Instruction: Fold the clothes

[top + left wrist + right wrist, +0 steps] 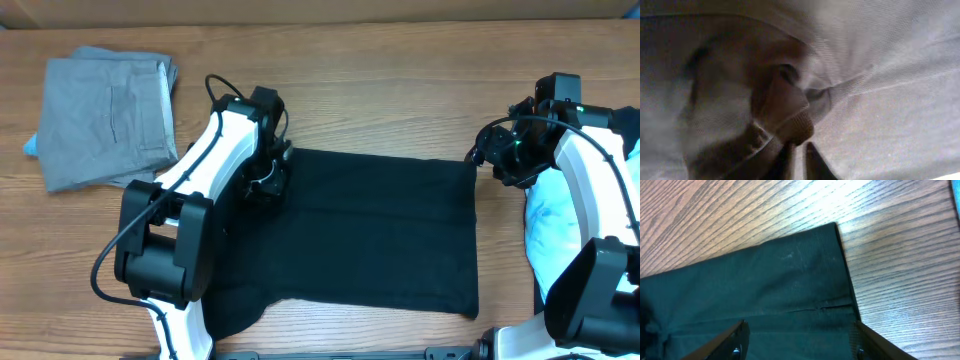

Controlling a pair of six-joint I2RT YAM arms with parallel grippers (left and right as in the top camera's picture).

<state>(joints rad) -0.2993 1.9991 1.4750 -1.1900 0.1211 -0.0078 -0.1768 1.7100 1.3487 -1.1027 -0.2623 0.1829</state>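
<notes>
No readable text, label, brand, number or sign anywhere in view: none on the black T-shirt (380, 225), none on the folded grey garment (105, 120) well apart from it, none on the wooden table (400, 80) around it.

bright even light; left wrist view blurred

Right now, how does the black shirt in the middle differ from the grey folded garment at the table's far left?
The black shirt is spread wide and flat; the grey folded garment is a compact bundle. The black shirt covers far more table than the grey folded garment. The left gripper is pinching the black shirt's edge; the grey folded garment lies untouched. Both are soft fabric on the wooden table.
</notes>
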